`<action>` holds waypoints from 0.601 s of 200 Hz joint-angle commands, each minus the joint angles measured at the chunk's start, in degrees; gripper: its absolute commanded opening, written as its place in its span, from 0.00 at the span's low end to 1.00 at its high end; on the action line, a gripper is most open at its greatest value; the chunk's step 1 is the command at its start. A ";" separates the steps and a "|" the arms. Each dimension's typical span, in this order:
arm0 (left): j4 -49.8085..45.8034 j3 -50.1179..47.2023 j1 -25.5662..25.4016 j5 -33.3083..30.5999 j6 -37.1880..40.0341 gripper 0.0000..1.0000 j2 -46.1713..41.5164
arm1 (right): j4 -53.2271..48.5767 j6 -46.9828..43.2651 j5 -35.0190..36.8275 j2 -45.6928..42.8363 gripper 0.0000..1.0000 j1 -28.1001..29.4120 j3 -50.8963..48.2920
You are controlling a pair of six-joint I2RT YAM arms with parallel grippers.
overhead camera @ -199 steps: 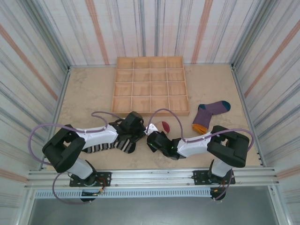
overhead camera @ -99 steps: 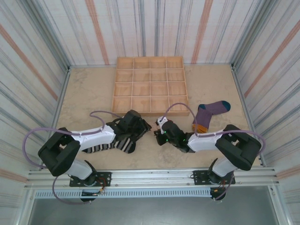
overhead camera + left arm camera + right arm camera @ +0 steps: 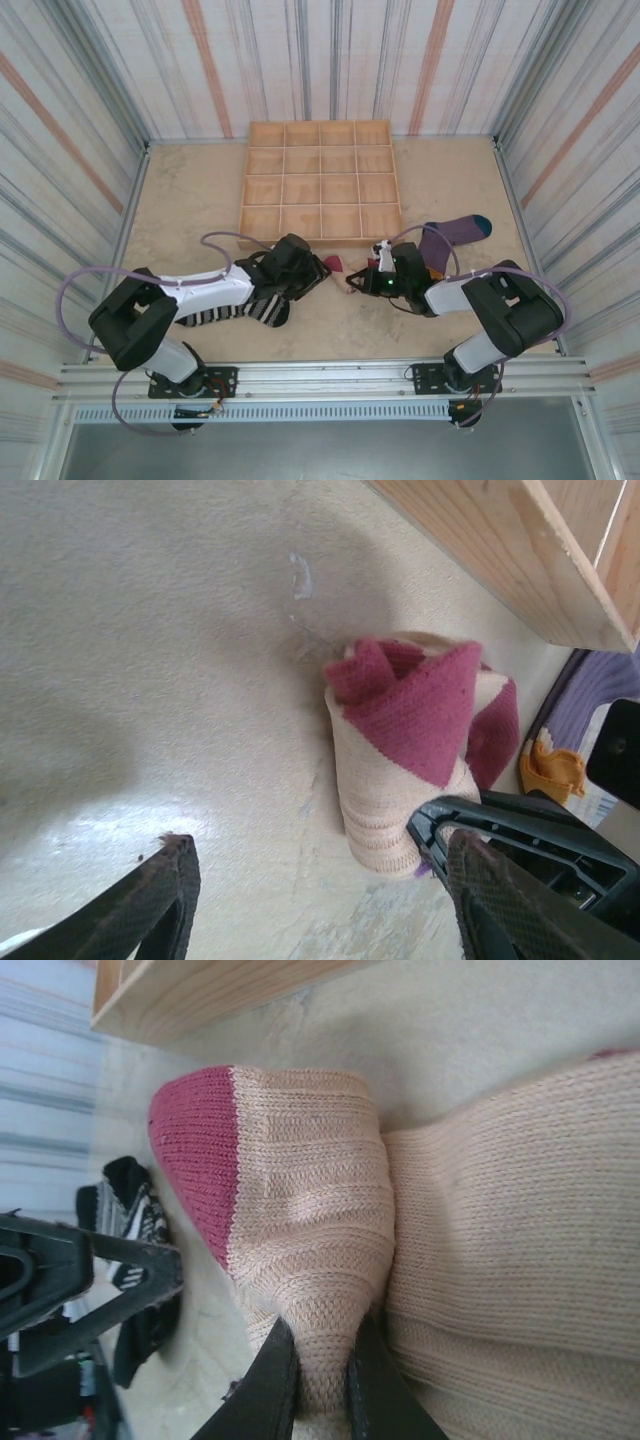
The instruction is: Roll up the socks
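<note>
1. Locate the tan sock (image 3: pixel 405 750): partly rolled into a bundle on the table (image 3: pixel 180 200), just in front of the wooden tray (image 3: pixel 300 238), between the two grippers, with the dark red toe wrapped over the outside.
2. Confirm the right gripper (image 3: pixel 318 1360): closed tight on a fold of the tan sock at the bundle's edge, with only a thin pinch of knit between the fingers.
3. Confirm the left gripper (image 3: pixel 318 870): jaws apart, straddling bare table just beside the bundle, holding nothing.
4. Treat unrolling as the main risk. Bundle apparently secured by the right-hand pinch alone; a release or a drag along the table is likely to let the toe flap spring open.
5. Watch for fabric slip: a shallow grip on stretchy knit, liable to pull free under tension.
6. Guard against collision. Both sets of fingers near each other and near the tray wall; a careless closing move on the left side is liable to strike the right fingers or jam the sock against the wood.
7. Leave for later: the striped sock (image 3: pixel 235 308) on the table left of the bundle, and the purple sock (image 3: pixel 450 232) right of the tray, both unrolled.
</note>
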 commanded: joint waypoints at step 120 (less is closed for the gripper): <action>4.01 8.69 -3.27 0.89 2.83 0.59 10.77 | -25.32 13.61 0.31 -5.82 0.00 -10.23 -6.43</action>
